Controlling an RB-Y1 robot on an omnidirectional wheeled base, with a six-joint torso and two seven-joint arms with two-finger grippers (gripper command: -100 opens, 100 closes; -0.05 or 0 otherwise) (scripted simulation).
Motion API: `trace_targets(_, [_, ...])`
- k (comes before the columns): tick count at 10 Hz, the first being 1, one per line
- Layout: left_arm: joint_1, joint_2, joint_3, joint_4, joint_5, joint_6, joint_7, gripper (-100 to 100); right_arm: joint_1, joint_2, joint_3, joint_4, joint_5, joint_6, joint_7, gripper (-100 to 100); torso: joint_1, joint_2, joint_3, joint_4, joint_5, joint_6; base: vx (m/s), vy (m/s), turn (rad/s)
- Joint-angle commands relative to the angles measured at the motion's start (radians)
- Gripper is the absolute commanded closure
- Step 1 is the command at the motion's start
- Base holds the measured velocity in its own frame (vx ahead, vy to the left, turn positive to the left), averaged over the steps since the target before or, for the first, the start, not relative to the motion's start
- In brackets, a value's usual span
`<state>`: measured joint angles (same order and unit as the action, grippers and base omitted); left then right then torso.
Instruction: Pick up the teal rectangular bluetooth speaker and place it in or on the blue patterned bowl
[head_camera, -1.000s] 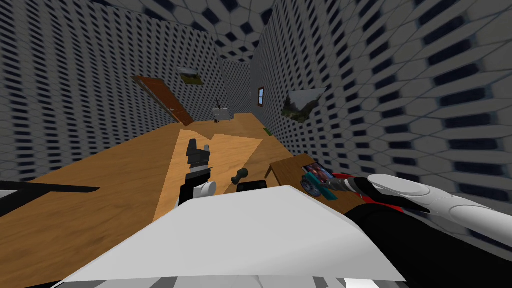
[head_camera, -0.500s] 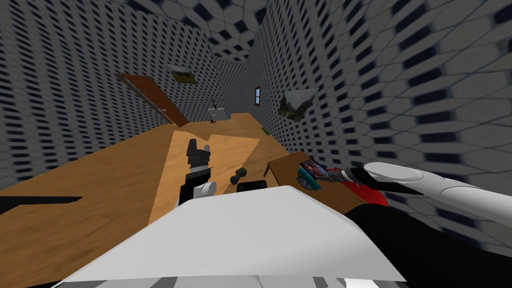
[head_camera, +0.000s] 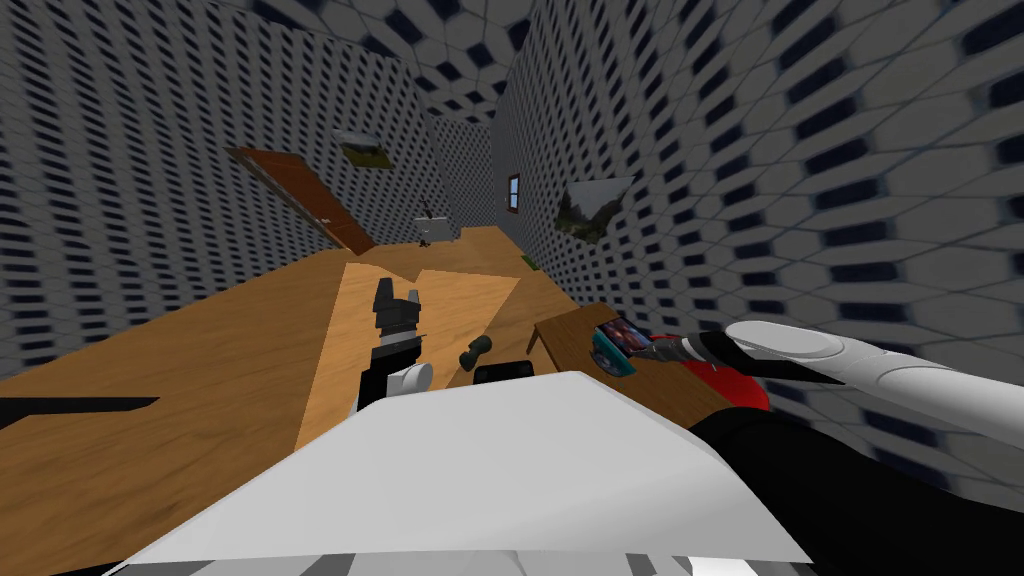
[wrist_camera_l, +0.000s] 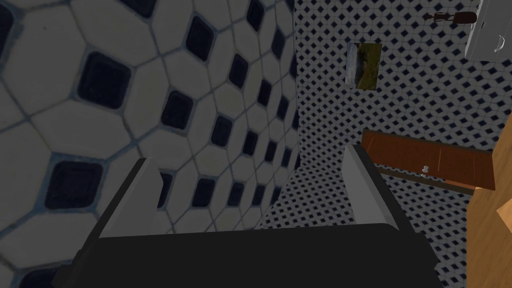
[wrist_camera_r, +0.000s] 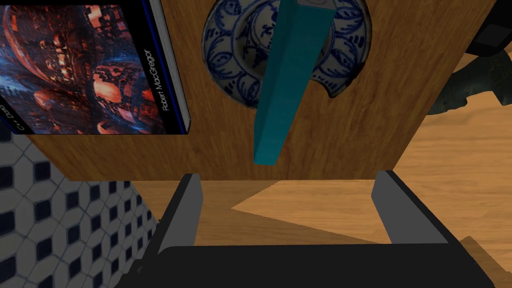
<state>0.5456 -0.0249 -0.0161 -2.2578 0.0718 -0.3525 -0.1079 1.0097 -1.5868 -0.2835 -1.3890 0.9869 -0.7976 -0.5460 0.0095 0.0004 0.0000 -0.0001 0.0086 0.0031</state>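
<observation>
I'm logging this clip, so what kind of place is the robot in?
Likely a room in a house: a wooden door, a framed picture on tiled walls, and a small table holding a book and bowl.

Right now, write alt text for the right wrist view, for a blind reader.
A teal speaker sits on the blue patterned bowl on a wooden table, a book beside it. The right gripper is off it, fingers open.

The right claw (wrist_camera_r: 288, 176) and the left claw (head_camera: 396, 298) both stand spread wide.
</observation>
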Motion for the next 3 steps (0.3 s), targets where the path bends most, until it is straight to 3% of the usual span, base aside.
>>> trace_targets(1, [0.000,0.000,0.000,0.000,0.000,0.000,0.000,0,0.000,0.000,0.000,0.000,0.000,0.000,0.000,0,0.000,0.000,0.000,0.000,0.000,0.000,0.000,0.000,0.000])
trace_targets(3, [0.000,0.000,0.000,0.000,0.000,0.000,0.000,0,0.000,0.000,0.000,0.000,0.000,0.000,0.000,0,0.000,0.000,0.000,0.000,0.000,0.000,0.000,0.000,0.000])
